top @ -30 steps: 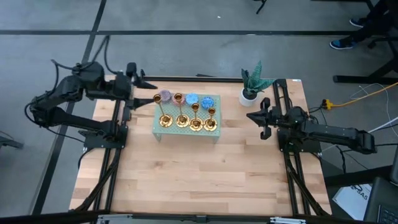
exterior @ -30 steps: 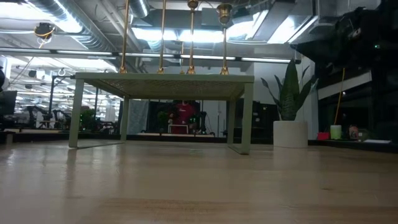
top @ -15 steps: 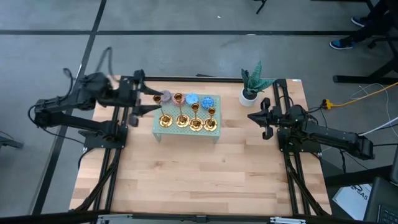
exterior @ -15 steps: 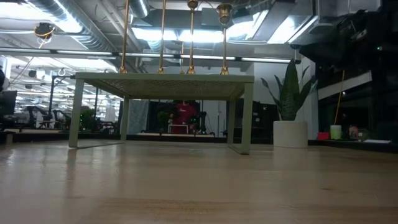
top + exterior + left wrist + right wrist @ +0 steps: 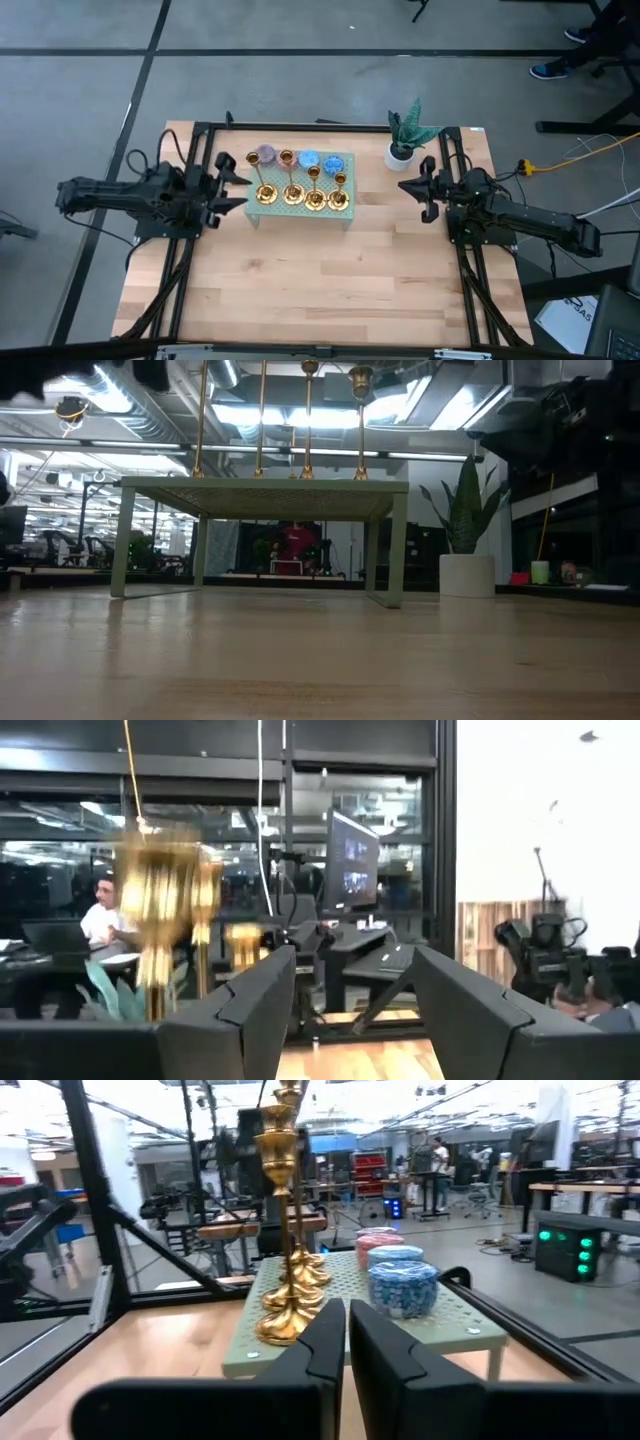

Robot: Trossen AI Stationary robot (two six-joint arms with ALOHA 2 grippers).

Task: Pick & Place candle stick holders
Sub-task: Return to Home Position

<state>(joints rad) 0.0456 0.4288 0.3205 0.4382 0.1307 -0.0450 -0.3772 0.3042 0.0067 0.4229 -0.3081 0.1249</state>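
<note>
- The left gripper [image 5: 237, 185] hangs at the left end of the shelf [image 5: 298, 214], jaws wide apart and holding nothing; its wrist view looks between the two spread fingers [image 5: 268, 992].
- The right gripper [image 5: 408, 186] sits off the shelf's right end, near the potted plant [image 5: 400, 150], its fingers [image 5: 320, 1342] drawn together with only a sliver between them, gripping nothing.
- Four gold candle stick holders [image 5: 303, 196] stand upright in a row along the front of the pale green perforated shelf.
- Four round candles line up behind them: one purple-grey [image 5: 266, 153], one pink and two blue [image 5: 320, 159].
- The shelf stands on the far half of a wooden table [image 5: 320, 290], with the plant in a white pot at the back right corner.
- Grey floor surrounds the table; a person's blue shoe [image 5: 548, 70] shows at the upper right.
- From table height, the shelf top [image 5: 260, 495] hides the holders' bases, and two stems run out of the top edge.
</note>
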